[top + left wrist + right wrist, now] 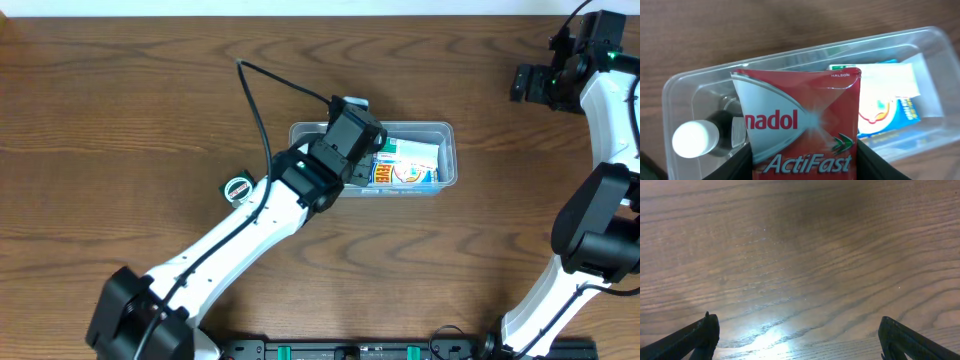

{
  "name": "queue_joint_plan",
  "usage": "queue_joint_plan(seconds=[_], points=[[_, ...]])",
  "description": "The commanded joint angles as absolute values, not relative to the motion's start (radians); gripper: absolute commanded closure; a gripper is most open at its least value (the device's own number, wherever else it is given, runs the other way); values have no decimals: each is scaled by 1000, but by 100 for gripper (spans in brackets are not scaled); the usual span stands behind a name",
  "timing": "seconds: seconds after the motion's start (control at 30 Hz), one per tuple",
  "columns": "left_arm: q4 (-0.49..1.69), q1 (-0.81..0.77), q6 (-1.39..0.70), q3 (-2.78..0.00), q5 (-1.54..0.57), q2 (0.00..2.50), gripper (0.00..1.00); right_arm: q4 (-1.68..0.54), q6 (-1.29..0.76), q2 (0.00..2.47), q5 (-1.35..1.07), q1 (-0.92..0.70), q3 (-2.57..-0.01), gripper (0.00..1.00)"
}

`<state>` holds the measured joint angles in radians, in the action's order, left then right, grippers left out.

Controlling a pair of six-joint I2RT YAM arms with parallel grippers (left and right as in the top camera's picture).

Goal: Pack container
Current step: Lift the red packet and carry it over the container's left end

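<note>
You're at a robot lab bench, not a home. A wood-grain desk (120, 90) fills the overhead frame. A white-and-black left arm (230, 235) and right arm (610, 110) reach over it, a black mounting rail (350, 350) runs along the bottom edge, and a black cable (255, 100) loops at upper centre.

You're looking at a brown wood-grain counter (120, 90). On it, left of the container (448, 130), sits a small round green-and-white thing (237, 187); what it is you can't tell. A black cable (262, 120) loops above the counter nearby. In the left wrist view, a red pack (800, 130) reading "ActiFast" stands upright. To its left a dark bottle (722, 132) with a white cap lies on its side, and to its right lies a blue-and-white box (890, 100).
</note>
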<state>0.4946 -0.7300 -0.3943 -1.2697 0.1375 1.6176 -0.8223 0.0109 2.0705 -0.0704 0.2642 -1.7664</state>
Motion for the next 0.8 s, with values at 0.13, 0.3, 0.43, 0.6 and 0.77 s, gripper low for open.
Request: queue_joint_plan(seconds=[0.13,0.3,0.43,0.6,0.77], points=[[492,-730,-468,-1293,178,1710,47,-823,4,2070,-67,269,-1773,1],[482,-730,-524,-1293,221,1761,48,-823,5,2070,-67,269,-1773,1],[481,-730,-537,-1293,230,1782,48,-823,5,2070,-67,269,-1773,1],[479,-730,-537,-1290,233,1795,48,-823,5,2070,-67,269,-1773,1],[469,-730,-541,-1278,264,1796,48,-823,4,2070,-68,269,-1773,1]])
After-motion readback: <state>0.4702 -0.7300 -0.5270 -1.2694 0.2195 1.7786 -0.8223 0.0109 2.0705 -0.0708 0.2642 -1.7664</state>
